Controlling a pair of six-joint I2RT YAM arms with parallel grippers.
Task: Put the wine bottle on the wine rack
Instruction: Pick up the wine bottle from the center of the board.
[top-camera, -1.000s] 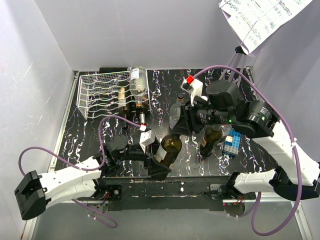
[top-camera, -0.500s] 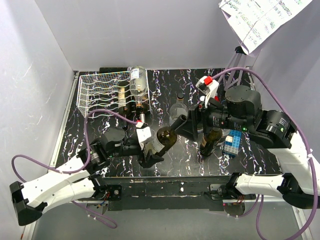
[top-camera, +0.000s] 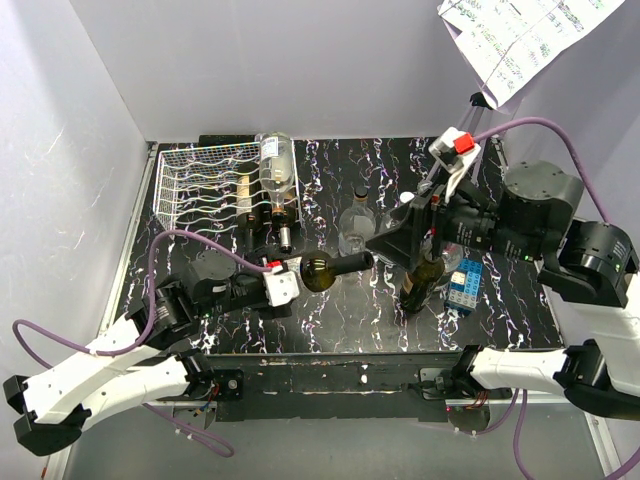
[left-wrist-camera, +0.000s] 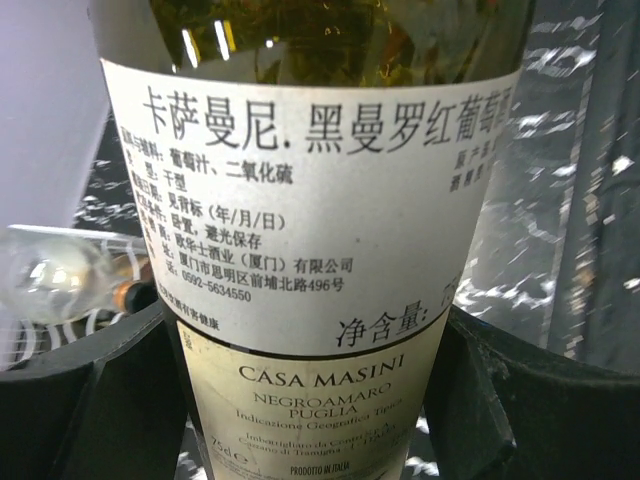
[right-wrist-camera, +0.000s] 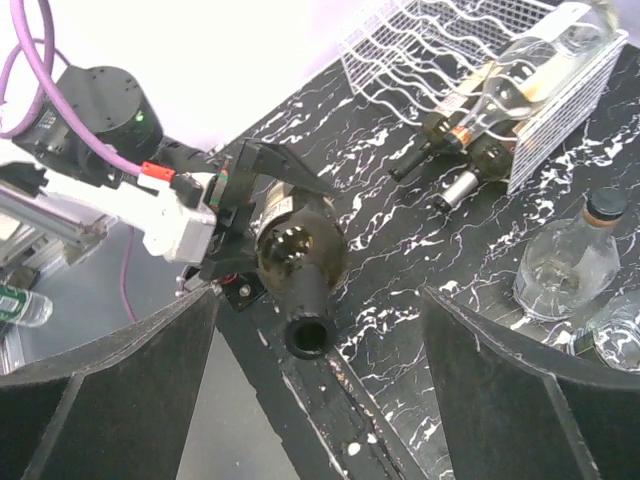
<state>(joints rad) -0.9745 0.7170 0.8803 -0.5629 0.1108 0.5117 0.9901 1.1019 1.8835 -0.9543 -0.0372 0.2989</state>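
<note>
The wine bottle (top-camera: 322, 270) hangs on its side above the black marbled counter (top-camera: 350, 312). Its body is pinched between the fingers of the left end effector (top-camera: 298, 280), and its open mouth points toward the right end effector (top-camera: 398, 238). That one stands spread wide just off the neck, touching nothing. The wine rack (top-camera: 200, 185) sits well beyond the left end effector, by the far left corner, with a clear bottle (top-camera: 278, 165) lying along its right edge. A dark upright bottle (top-camera: 420, 282) stands just beside the right end effector.

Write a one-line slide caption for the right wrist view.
Left claw holds a dark wine bottle level, neck toward the open right claw; wine rack behind.
</note>
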